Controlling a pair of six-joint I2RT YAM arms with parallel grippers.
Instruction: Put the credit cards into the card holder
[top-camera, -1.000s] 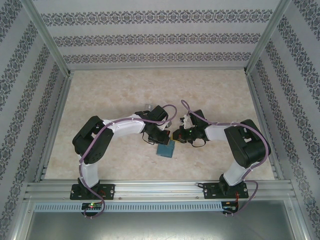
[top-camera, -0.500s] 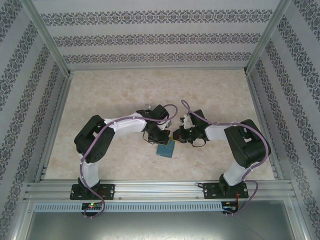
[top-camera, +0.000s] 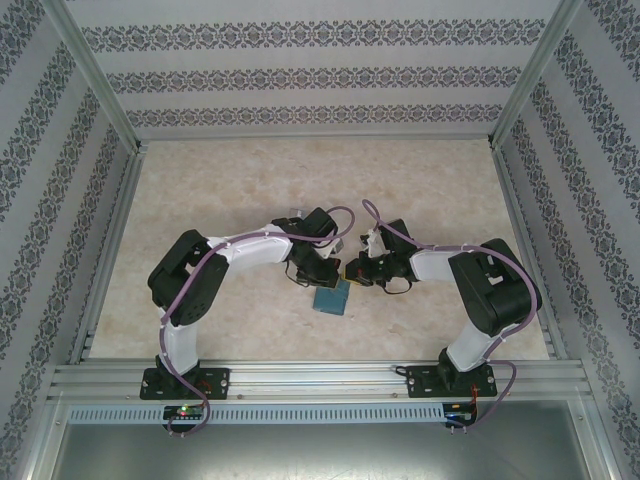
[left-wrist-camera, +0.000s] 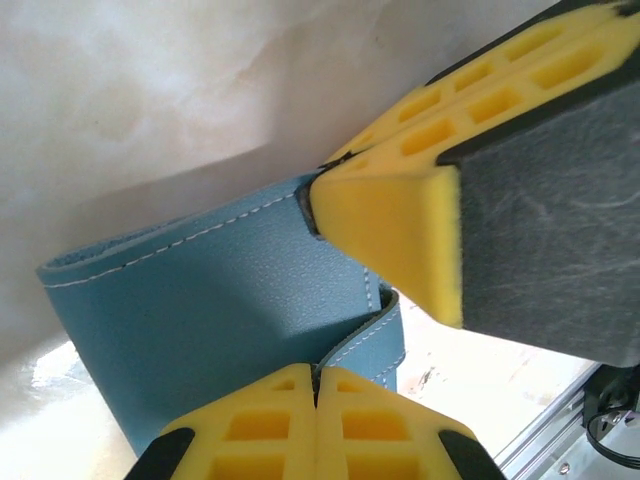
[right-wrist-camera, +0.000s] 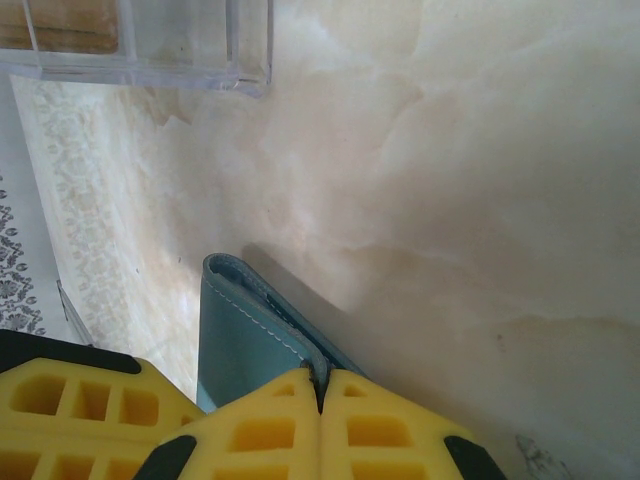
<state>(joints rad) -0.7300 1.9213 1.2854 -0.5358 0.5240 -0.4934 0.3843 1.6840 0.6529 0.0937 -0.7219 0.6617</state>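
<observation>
Marbled table (top-camera: 420, 190) is seen beneath both arms; the card holder (top-camera: 330, 298) is held near its front centre; one edge is pinched by the left gripper (left-wrist-camera: 316, 375), another by the right gripper (right-wrist-camera: 322, 378), jaws clamped tight.

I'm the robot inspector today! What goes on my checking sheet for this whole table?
Surface: beige marbled tabletop, no spills seen.
Job's things: teal card holder, gripped at two edges; tan flat pieces, probably the credit cards, lie inside the clear box.
Clutter: clear plastic box, apart from the card holder.
Grippers: left tool shut on one edge of the card holder; right tool shut on another edge.
Cables: purple cables run along both arms.
Surroundings: patterned walls on three sides; metal rail at the near edge.
</observation>
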